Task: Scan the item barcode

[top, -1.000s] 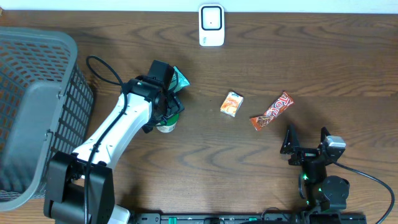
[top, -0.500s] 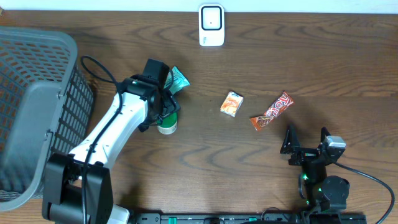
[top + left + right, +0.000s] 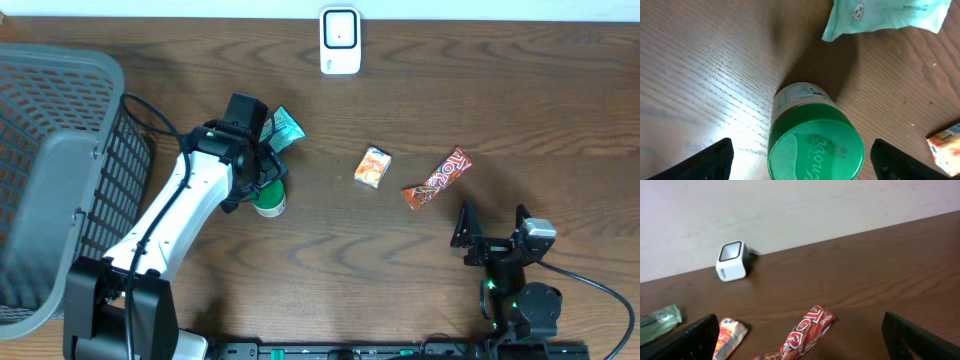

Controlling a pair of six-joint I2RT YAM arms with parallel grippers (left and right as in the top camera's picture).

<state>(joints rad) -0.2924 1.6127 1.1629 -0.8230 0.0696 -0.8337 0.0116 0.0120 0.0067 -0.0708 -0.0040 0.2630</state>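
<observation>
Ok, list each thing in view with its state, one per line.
Jar: green lid on, resting on the table.
Left gripper: open, straddling the jar without touching it.
Right gripper: open, holding nothing.
Green packet: lying flat beside the jar.
Orange packet: lying flat.
Candy bar: wrapped, lying flat.
Scanner: standing by the far edge.
Basket: upright, at the left.

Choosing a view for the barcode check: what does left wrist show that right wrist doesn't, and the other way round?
Left wrist only: the green-lidded jar, seen close from above, with its lid print facing the camera. Right wrist only: the white scanner near the wall and the red candy bar. Both: the teal pouch, the orange packet and the wood table.
</observation>
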